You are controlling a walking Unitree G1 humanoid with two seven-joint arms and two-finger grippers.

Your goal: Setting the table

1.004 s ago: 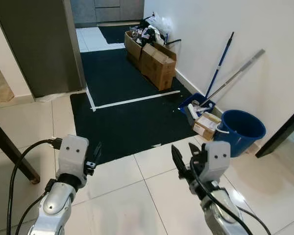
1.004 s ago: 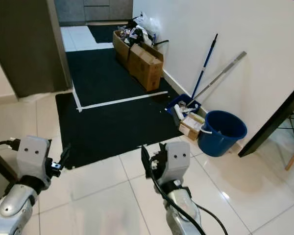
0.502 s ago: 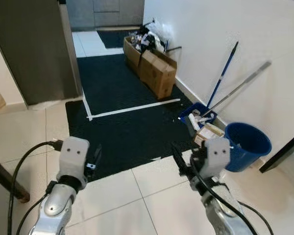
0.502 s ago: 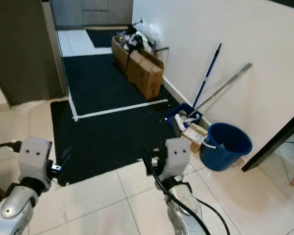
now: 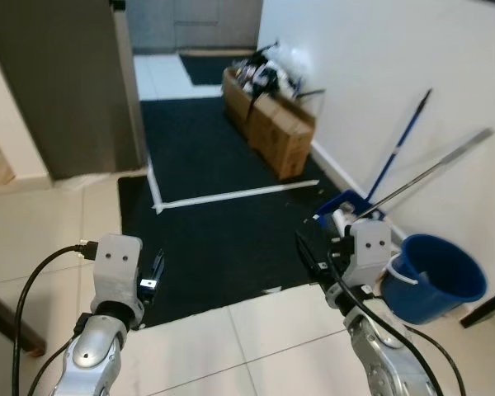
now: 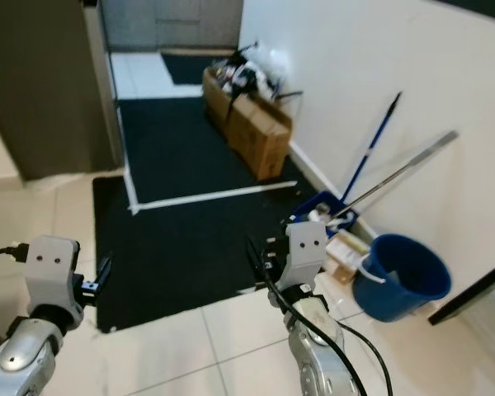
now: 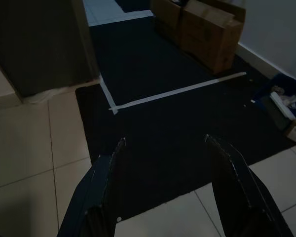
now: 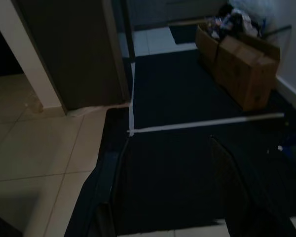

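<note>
Both arms raised over pale floor tiles, nothing in either. Left gripper: fingers spread wide apart, empty, held above the near edge of the black mat. Right gripper: fingers likewise parted, empty, over the same near edge further to the right.

No table setting items or tableware to be made out; a dark upright frame cuts in at the far right, beyond the bucket.

Blue bucket stands on the tiles just right of the right gripper, near the white wall. Just beyond it, a blue dustpan with bits of litter and a small carton beside it. Two long handles lean against the wall above these: one blue, one grey metal.

White tape line crosses the mat midway, with a second strip running away along the mat's left edge.

Farther on, cardboard boxes sit along the mat's right edge against the wall, stuffed with bags and clutter. Dark cabinet panel stands at far left.
</note>
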